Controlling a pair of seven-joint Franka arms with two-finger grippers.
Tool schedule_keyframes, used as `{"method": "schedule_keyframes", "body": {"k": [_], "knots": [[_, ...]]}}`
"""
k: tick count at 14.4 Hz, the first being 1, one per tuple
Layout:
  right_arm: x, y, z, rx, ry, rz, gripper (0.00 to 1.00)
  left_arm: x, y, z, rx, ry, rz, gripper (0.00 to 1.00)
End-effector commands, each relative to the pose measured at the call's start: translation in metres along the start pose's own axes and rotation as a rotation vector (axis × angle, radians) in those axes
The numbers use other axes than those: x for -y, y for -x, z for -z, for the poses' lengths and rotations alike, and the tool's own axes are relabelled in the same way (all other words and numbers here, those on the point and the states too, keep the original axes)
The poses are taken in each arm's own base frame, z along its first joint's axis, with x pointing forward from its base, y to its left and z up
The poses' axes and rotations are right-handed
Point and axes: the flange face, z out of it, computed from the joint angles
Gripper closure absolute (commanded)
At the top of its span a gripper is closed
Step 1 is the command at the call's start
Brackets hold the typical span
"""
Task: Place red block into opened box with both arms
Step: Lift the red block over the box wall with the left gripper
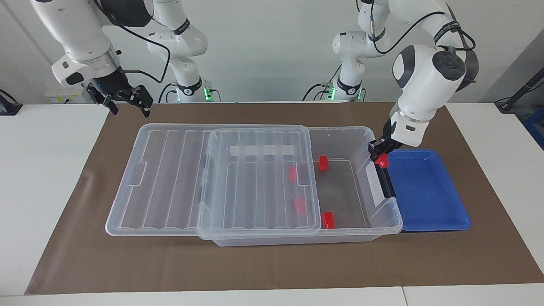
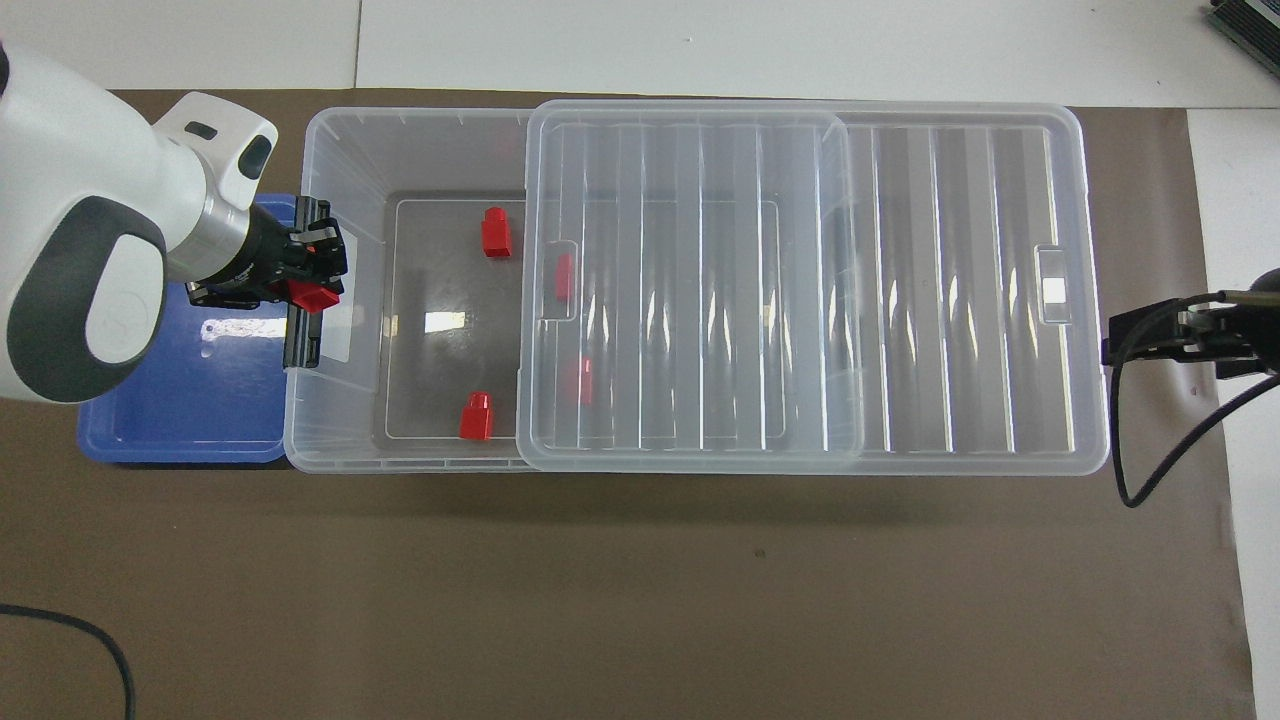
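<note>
My left gripper [image 1: 379, 153] [image 2: 320, 280] is shut on a small red block [image 1: 383, 161] [image 2: 318, 297] and hangs over the black handle end of the clear box [image 1: 340, 129] [image 2: 400, 118]. The box's ribbed lid [image 1: 259, 178] [image 2: 690, 280] is slid toward the right arm's end, leaving the handle end uncovered. Several other red blocks lie on the box floor, two in the uncovered part [image 1: 323, 163] [image 1: 327, 219] and two under the lid [image 1: 292, 173]. My right gripper [image 1: 129, 106] [image 2: 1110, 340] waits open, in the air off the lid's end.
A blue tray [image 1: 429, 199] [image 2: 180, 410] lies against the box's handle end, under the left arm's wrist. A brown mat [image 1: 272, 263] covers the table under everything. A black cable [image 2: 1150, 470] loops from the right wrist.
</note>
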Motion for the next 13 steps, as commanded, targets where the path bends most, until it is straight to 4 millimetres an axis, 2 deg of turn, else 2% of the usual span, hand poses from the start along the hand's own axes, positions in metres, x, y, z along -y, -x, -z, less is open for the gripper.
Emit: {"method": "schedule_keyframes", "body": {"k": [1, 3, 6, 7, 11, 13], "knots": [[-0.002, -0.004, 0.002, -0.015, 0.014, 0.017, 0.0, -0.012, 0.011, -0.019, -0.033, 0.017, -0.002, 0.98], [-0.003, -0.005, 0.002, -0.021, 0.012, 0.016, 0.0, -0.027, 0.022, -0.045, -0.049, 0.025, -0.026, 0.98], [-0.005, -0.007, 0.002, -0.028, 0.011, 0.013, 0.0, -0.032, 0.027, -0.079, -0.071, 0.019, -0.049, 0.98], [-0.006, -0.007, 0.002, -0.03, 0.011, 0.011, 0.0, -0.044, 0.032, -0.093, -0.078, -0.014, -0.091, 0.98], [-0.007, -0.01, 0.002, -0.051, 0.006, 0.007, 0.0, -0.047, 0.034, -0.137, -0.109, -0.033, -0.133, 0.98], [-0.008, -0.01, 0.001, -0.049, 0.006, 0.005, 0.0, -0.057, 0.037, -0.169, -0.102, -0.032, -0.148, 0.98]]}}
